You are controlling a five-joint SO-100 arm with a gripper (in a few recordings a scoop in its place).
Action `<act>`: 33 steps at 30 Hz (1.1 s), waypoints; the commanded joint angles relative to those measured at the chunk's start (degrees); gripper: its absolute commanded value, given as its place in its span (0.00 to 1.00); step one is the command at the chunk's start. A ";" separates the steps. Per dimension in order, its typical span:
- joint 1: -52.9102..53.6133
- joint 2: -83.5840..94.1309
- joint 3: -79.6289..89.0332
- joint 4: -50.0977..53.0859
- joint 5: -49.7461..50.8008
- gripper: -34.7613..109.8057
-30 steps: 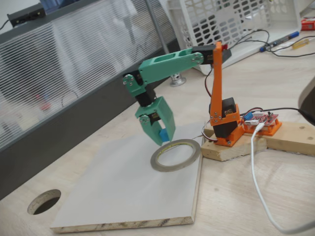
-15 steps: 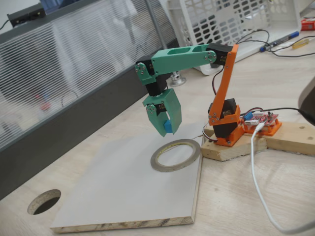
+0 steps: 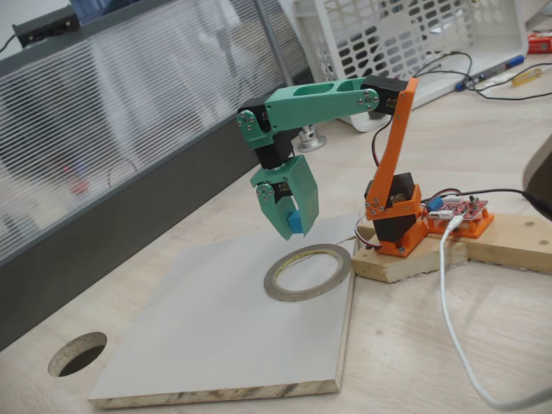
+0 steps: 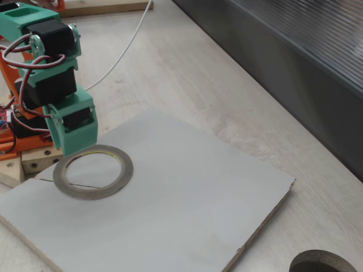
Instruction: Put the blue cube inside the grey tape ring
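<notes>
- One wide pale worktop (image 3: pixel 448 345) fills both fixed views, with a round dark cut-out hole (image 3: pixel 78 354) at the lower left of one view and at the lower right of the other.
- Lying on the worktop is a flat grey-white board (image 3: pixel 216 336), which carries the ring near its right corner.
- Next in size, the green and orange arm (image 3: pixel 345 103) reaches from its wooden base at centre right towards the middle of the frame.
- On the board, the grey tape ring (image 3: pixel 308 272) lies flat, its opening bare.
- Pointing down, the green hand (image 3: pixel 291 226) hangs above the ring's upper-left rim and apart from it, clamped on the cube.
- Smallest, the blue cube (image 3: pixel 296 223) sits pinched near the fingertips, in the air just right of centre.
- To do the step well, I judge the hand should shift slightly right and towards the ring's middle, sink low over the opening, then part gently so the cube does not bounce onto the rim.
</notes>
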 commanded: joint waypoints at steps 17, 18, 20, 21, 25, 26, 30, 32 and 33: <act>0.53 -5.89 0.79 -9.05 0.53 0.38; 0.44 -5.89 0.79 -9.05 0.53 0.38; 0.26 -6.06 0.79 -8.88 0.53 0.38; -0.44 -6.15 0.79 -8.88 0.53 0.38; -6.68 -6.24 1.76 -8.61 0.88 0.38; -8.00 -6.24 2.55 -8.96 0.88 0.38; -8.96 -6.24 5.98 -9.05 0.88 0.38; -8.70 -6.24 6.77 -9.14 0.88 0.38; -8.53 -6.24 6.77 -9.14 0.88 0.38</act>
